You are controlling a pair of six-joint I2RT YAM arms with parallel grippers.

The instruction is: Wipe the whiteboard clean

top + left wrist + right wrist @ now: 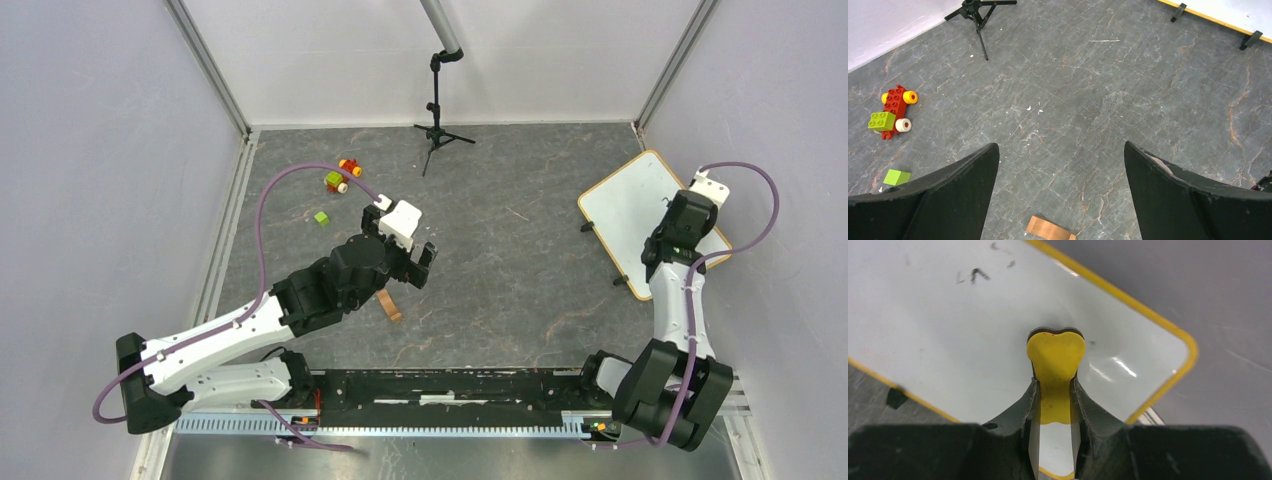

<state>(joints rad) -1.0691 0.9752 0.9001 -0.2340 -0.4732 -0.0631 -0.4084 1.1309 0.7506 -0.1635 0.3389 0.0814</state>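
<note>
Grey marbled table, with the whiteboard leaning against the wall at its right edge.
Right gripper is closed firmly on a yellow eraser, held over the board's white face; whether it touches, I cannot tell. Some dark marks sit farther up. The board looks stiff, light and smooth, so I think it may slide when wiped; its thin frame seems the best place to steady it. Left gripper stands wide apart, empty, well away.
</note>
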